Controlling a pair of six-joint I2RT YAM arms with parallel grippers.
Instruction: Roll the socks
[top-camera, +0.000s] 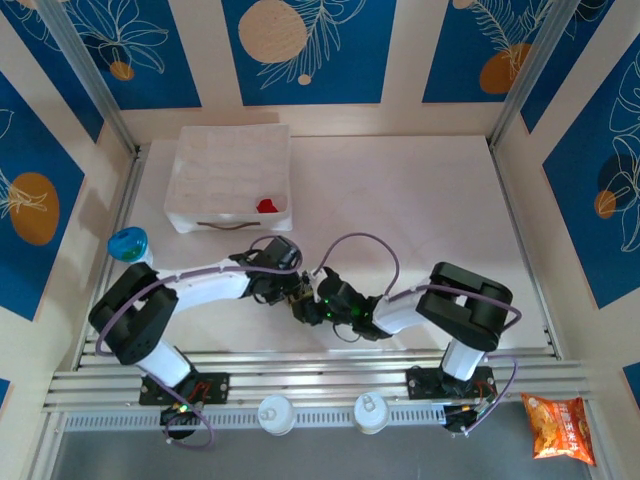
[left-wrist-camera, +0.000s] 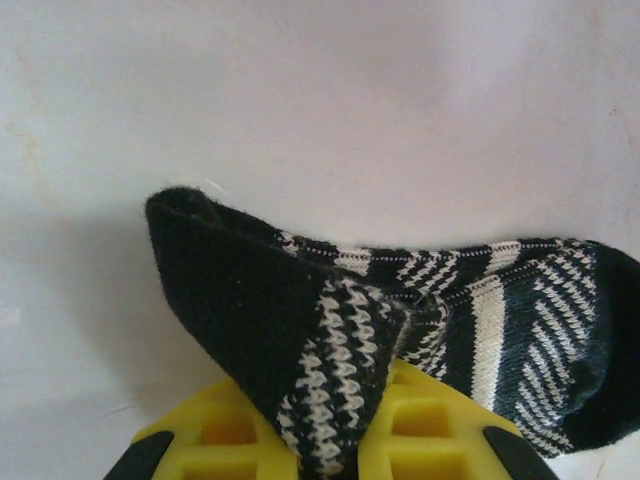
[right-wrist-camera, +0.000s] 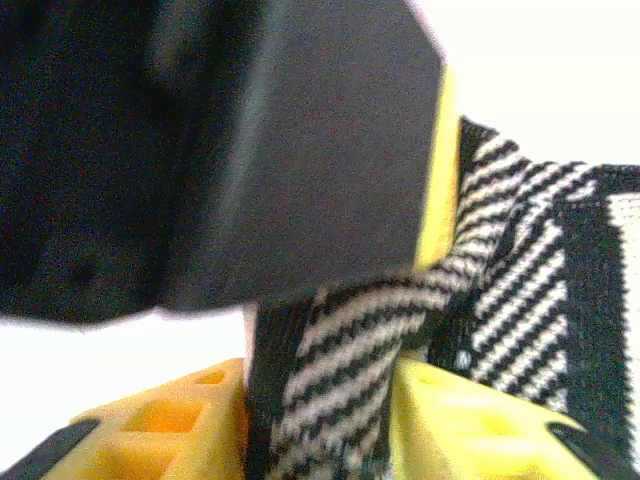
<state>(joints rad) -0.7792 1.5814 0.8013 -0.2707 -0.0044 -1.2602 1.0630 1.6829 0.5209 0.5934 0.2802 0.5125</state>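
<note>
Both arms lean in together near the 6 o'clock edge of the counter (top-camera: 420, 200), nose to nose over the striped sock (left-wrist-camera: 500, 310). The left jaws are pinched tight on a lifted fold at one end of it. The black end stands up like a little tent, and the rest of the sock lies long on the counter, off toward 3 o'clock in the left wrist's view.

The same sock also runs between the right jaws, which stand a little apart. I cannot tell if they are squeezing it or letting go.

The red sock (top-camera: 267, 205) is well apart from all this — it sits in the white tray (top-camera: 215, 160) up at 11 o'clock, in the tray's 5 o'clock corner.

So I think the job is already under way — one end is picked up, the striped sock is not rolled yet, and the red sock is already put away.
</note>
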